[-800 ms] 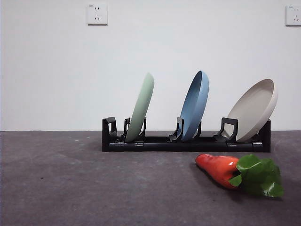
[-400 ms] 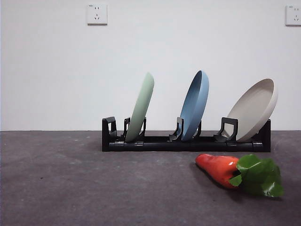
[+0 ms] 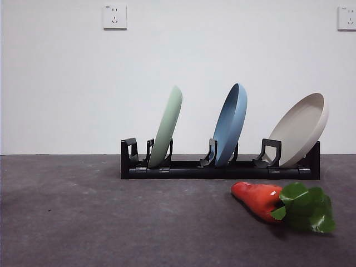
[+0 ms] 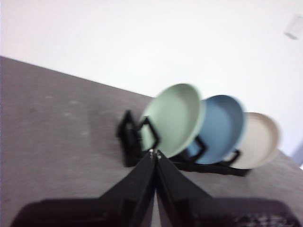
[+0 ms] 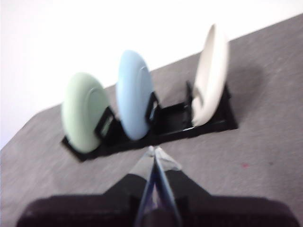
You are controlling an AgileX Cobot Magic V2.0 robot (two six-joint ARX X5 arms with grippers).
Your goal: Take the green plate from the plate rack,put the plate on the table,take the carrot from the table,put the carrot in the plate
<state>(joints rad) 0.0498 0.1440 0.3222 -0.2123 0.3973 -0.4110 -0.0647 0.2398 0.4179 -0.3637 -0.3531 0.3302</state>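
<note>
Left gripper (image 4: 155, 153) closed, facing racked green plate (image 4: 174, 116).

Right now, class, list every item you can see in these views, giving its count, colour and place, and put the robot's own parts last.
green plate: one, pale sage green, upright in the plate rack's end slot farthest from the carrot.
blue plate: one, blue, middle slot.
beige plate: one, beige, leaning in the end slot nearest the carrot.
plate rack: one, black, far side of the table.
carrot: one, orange-red with green leaves, lying in front of the rack.
table: one, dark grey.
wall sockets: two, white, on the wall.
left gripper: black, jaws shut, holding nothing.
right gripper: black, jaws shut, holding nothing.
</note>
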